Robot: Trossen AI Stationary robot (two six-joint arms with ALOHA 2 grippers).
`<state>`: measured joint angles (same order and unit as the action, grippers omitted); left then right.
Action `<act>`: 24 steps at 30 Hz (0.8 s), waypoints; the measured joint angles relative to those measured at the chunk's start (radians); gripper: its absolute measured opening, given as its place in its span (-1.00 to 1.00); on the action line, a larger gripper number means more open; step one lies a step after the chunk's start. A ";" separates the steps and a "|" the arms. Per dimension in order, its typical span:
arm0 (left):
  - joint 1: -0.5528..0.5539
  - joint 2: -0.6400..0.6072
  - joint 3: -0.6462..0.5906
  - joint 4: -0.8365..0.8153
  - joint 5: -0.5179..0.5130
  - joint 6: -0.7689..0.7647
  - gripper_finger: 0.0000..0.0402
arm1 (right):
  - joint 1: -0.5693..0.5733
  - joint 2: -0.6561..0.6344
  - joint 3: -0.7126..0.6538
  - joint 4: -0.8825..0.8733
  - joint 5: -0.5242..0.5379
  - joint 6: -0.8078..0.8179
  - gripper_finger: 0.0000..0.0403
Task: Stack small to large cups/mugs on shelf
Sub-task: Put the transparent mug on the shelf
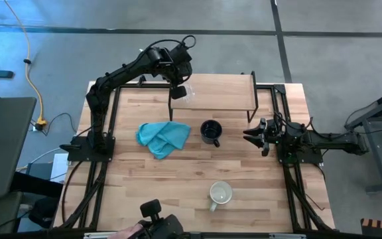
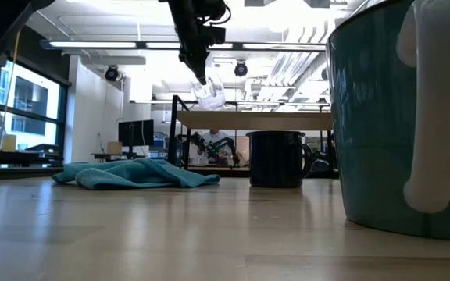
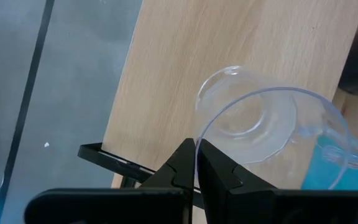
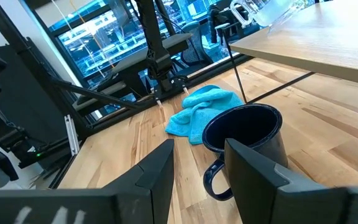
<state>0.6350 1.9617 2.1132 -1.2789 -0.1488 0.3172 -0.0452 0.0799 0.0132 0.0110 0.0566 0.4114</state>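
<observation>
My left gripper (image 1: 178, 89) is over the left end of the shelf (image 1: 217, 93), shut on a small clear glass cup (image 1: 186, 93). The cup tilts just above the shelf board (image 2: 248, 119); whether its base touches the board I cannot tell. A black mug (image 1: 211, 131) stands on its base on the table in front of the shelf. A pale mug (image 1: 220, 193) stands near the table's near edge. My right gripper (image 1: 249, 137) waits open at the table's right side, pointing level at the black mug (image 4: 244, 140). My left gripper pinches the glass cup's wall at its rim (image 3: 197, 135), one finger inside the cup and one outside. The fingers (image 3: 219, 171) slant down from above. The cup (image 2: 209, 94) hangs tilted below them, with its handle (image 3: 347, 155) on the side away from the fingers.
A crumpled teal cloth (image 1: 163, 137) lies on the table left of the black mug. The shelf stands on thin black legs (image 1: 251, 99) at the table's far side. A person's hand (image 1: 128, 232) shows at the near edge beside a black device (image 1: 161, 224).
</observation>
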 joint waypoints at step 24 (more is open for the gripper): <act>0.001 0.000 0.000 0.007 -0.013 0.000 -0.96 | 0.000 0.000 0.000 0.000 0.000 0.000 -0.34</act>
<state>0.6357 1.9617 2.1132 -1.2720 -0.1619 0.3168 -0.0452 0.0799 0.0132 0.0109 0.0566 0.4118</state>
